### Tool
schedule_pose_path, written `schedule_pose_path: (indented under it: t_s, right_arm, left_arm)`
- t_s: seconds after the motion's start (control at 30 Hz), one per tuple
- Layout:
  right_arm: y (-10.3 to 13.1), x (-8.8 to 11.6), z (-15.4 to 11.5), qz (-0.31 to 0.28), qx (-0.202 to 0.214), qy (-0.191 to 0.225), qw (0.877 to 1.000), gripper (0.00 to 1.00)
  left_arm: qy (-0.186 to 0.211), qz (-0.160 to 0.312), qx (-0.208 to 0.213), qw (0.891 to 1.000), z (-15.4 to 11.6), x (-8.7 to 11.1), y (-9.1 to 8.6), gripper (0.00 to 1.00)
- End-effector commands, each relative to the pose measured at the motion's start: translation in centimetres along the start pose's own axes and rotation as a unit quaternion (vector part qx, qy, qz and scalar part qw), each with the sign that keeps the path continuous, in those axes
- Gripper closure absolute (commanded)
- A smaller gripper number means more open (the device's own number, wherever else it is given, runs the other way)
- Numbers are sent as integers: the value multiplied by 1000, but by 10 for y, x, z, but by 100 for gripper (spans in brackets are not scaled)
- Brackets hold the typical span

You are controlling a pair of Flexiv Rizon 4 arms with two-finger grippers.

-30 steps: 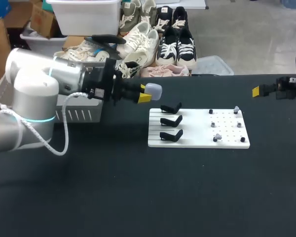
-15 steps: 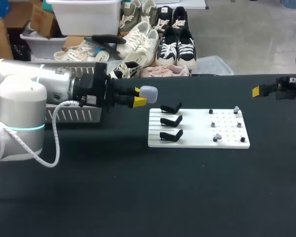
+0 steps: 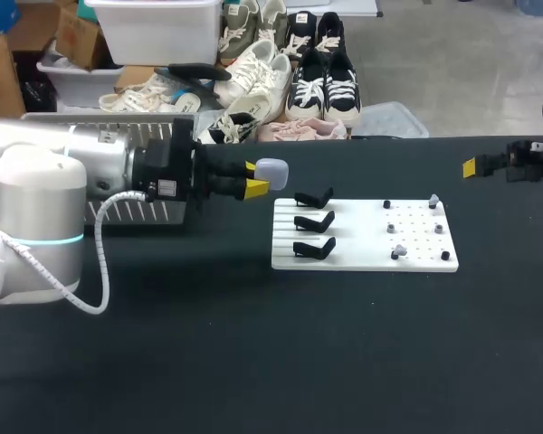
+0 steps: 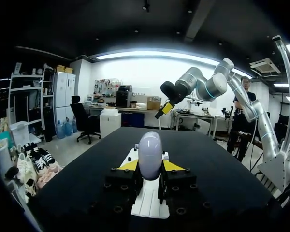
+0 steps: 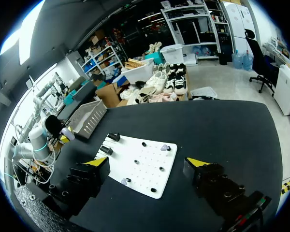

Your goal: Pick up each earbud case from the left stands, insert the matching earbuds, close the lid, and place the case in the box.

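Well, my left gripper (image 3: 258,178) is clenched on the case (image 3: 271,169), a pale rounded shell pinched from two sides between the yellow tips and held clear above the table (image 3: 253,362). Back along the arm, at about 9 o'clock from the case, sits the box (image 3: 140,212), a grey slatted crate. Just ahead, at 4 o'clock from the case, lies the white board (image 3: 344,259). It has three black stands (image 3: 313,221) in a column on its near side and small earbuds (image 3: 399,250) dotted over its far half. Further on, at 2 o'clock from the board, my right gripper (image 5: 149,163) hangs released, fingers wide apart.
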State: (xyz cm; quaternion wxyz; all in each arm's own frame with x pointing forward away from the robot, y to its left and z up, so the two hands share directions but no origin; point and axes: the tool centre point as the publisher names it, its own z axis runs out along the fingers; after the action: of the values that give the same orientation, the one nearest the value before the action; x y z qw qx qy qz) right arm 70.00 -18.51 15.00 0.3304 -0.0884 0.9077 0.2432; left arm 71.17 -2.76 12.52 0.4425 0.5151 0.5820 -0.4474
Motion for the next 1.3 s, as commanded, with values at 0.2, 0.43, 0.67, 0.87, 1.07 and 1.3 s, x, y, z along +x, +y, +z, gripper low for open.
schedule_pose_path:
  t_s: [0.2, 0.43, 0.67, 0.87, 1.07, 1.3]
  right_arm:
    - [0, 0, 0, 0, 0, 0, 1000, 0]
    - [0, 0, 0, 0, 0, 0, 1000, 0]
    - [3, 3, 0, -5, -11, 3, 1000, 0]
    - [39, 8, -2, -62, -19, 12, 998, 0]
    - [89, 11, 4, -152, -20, 25, 988, 0]
    - [127, 15, 18, -204, -35, 44, 977, 0]
  left_arm:
    - [-3, 2, -1, 1000, 3, 1, -6, 100]
    - [-34, 7, 47, 998, 29, 1, -21, 100]
    - [-45, 16, 56, 997, 47, 1, -28, 100]
    - [-46, 25, 47, 998, 53, 2, -30, 100]
    - [-45, 38, 38, 998, 56, 2, -30, 100]
    - [-58, 39, 20, 997, 55, 5, -28, 100]
